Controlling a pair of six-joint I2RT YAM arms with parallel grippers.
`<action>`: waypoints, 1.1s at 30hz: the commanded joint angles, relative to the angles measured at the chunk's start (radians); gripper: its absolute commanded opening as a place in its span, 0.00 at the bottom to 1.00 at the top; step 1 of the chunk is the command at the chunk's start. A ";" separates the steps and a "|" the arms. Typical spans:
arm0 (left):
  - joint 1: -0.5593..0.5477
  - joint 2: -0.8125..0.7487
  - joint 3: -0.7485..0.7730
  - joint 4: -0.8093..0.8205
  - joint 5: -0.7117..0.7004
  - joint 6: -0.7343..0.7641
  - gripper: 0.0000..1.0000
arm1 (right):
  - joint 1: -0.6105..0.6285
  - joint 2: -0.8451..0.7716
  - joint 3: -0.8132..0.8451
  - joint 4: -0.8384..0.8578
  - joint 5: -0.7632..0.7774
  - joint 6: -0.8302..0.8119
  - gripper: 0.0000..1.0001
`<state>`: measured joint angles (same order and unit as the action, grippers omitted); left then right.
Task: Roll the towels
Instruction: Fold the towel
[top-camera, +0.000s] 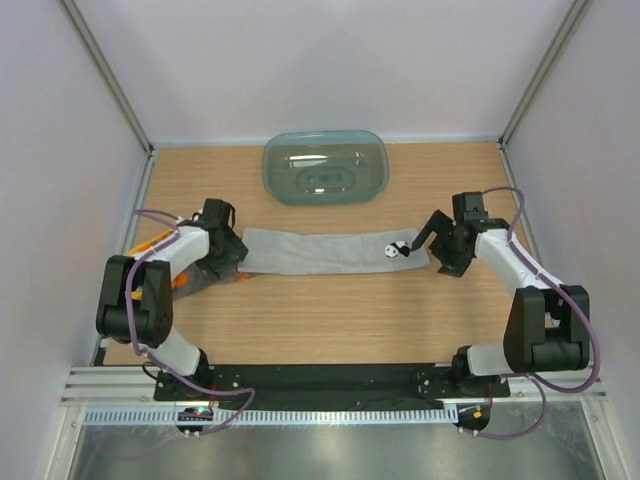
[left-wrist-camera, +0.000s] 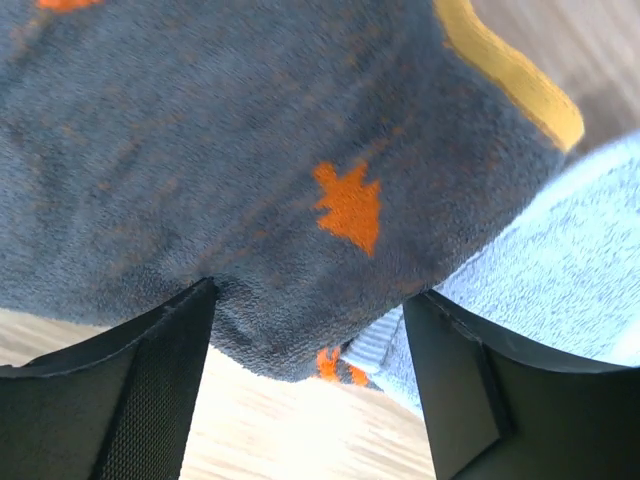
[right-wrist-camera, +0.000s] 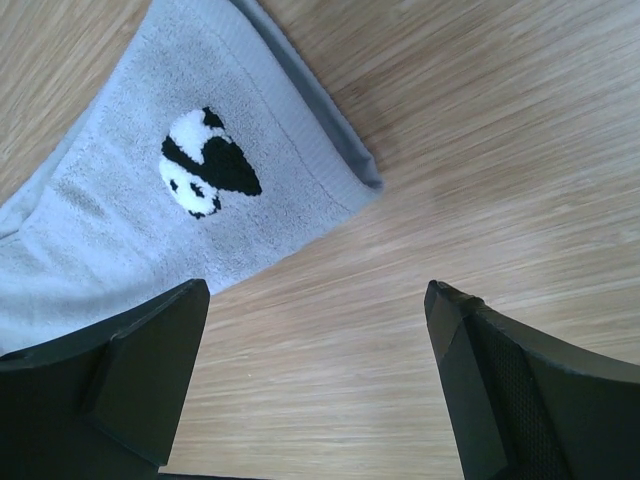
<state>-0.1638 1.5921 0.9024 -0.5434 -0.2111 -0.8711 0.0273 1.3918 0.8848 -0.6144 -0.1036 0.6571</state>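
From above, mainly grey towel (top-camera: 320, 251) stretched flat; at left wrist, orange-print towel (left-wrist-camera: 250, 150) right before wide-spread left gripper (left-wrist-camera: 310, 292); right gripper (right-wrist-camera: 315, 295), even wider, near panda mark (right-wrist-camera: 208, 163).

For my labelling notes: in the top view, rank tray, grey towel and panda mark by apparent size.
1. Tray and grey towel: too close to rank; towel longer, tray deeper.
2. Panda mark: smallest by far.
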 joint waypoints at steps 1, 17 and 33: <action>0.053 0.012 -0.005 0.088 -0.008 -0.039 0.75 | 0.008 -0.045 0.002 0.035 -0.030 -0.016 0.97; 0.306 -0.076 -0.074 0.114 -0.019 -0.012 0.56 | 0.010 0.196 -0.001 0.171 -0.067 -0.007 0.91; 0.507 -0.290 -0.125 0.105 -0.007 -0.100 0.63 | 0.010 0.294 -0.026 0.243 -0.051 -0.004 0.44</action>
<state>0.3386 1.3334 0.7887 -0.4454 -0.2173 -0.9588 0.0307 1.6268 0.8822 -0.4015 -0.1772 0.6540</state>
